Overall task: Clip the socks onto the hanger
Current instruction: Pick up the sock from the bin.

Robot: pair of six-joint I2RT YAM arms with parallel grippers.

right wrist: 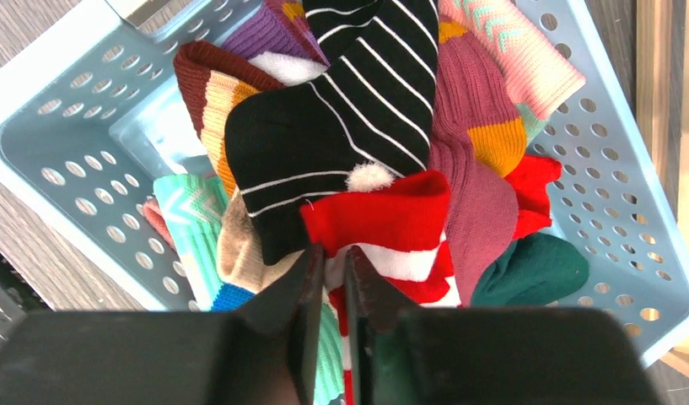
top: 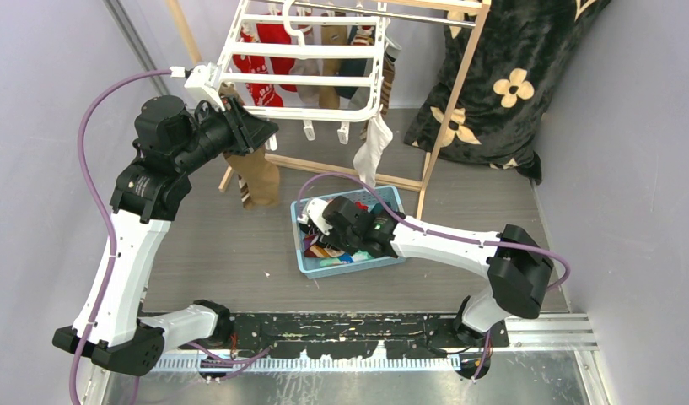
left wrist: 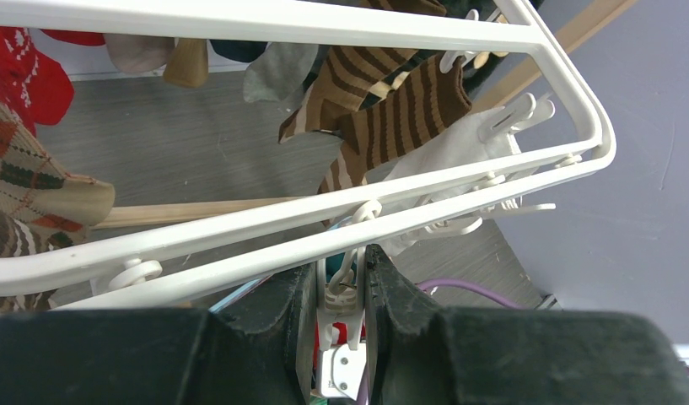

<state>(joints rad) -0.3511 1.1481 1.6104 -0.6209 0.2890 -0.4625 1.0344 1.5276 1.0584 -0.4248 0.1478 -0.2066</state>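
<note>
Left gripper [left wrist: 342, 272] is squeezing a white plastic peg [left wrist: 336, 371]; right gripper [right wrist: 333, 260] is nipping the red-and-white striped fabric sock [right wrist: 383, 219] thinly, probably risking it slipping free.

Overhead, the hanger [top: 311, 52] runs off the top (right wrist view crops the basket [right wrist: 62, 143]).
</note>
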